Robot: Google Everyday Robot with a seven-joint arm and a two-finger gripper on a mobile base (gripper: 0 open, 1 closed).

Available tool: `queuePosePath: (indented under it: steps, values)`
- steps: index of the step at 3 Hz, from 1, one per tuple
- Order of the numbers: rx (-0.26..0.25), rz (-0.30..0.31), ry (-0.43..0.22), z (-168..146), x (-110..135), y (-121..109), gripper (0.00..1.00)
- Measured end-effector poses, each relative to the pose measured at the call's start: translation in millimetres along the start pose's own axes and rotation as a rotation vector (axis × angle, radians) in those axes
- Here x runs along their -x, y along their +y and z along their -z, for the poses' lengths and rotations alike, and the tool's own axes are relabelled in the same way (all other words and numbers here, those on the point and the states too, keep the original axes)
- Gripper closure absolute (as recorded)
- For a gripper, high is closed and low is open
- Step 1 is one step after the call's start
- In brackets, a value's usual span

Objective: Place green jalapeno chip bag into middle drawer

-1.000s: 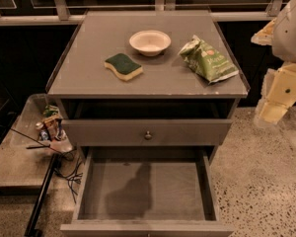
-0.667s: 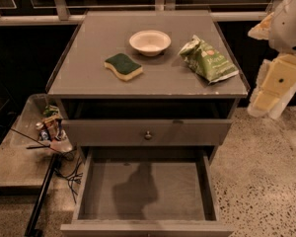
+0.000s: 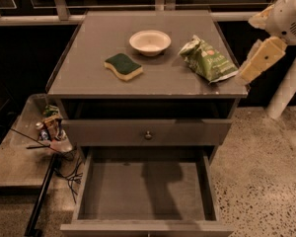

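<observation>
The green jalapeno chip bag (image 3: 207,59) lies on the right side of the grey cabinet top (image 3: 93,78), near its right edge. The middle drawer (image 3: 143,189) is pulled out wide below, and its flat grey floor holds nothing. My gripper (image 3: 247,74) is the cream end of the arm at the far right. It hangs in the air just off the cabinet's right edge, close beside the bag but apart from it, and holds nothing.
A white bowl (image 3: 149,42) and a dark-green-and-yellow sponge (image 3: 123,66) sit on the cabinet top left of the bag. A shut drawer front with a round knob (image 3: 148,135) is above the open drawer. A low side table (image 3: 15,157) with clutter stands at the left. A white post (image 3: 286,93) is at the right.
The arm has swung to the left, bringing the gripper from the right of the cabinet to beside the chip bag. The bag, bowl, sponge and drawer have not moved.
</observation>
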State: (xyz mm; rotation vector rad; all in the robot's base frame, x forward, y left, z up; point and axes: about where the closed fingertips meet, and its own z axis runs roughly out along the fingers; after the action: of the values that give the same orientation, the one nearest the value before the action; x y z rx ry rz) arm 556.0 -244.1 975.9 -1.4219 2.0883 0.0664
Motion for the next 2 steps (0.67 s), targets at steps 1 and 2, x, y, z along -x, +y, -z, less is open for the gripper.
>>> queuePosePath:
  steps: [1, 2]
  values:
    - [-0.004, -0.012, -0.032, -8.6, 3.1, -9.7, 0.00]
    - [-0.004, -0.012, -0.032, -8.6, 3.1, -9.7, 0.00]
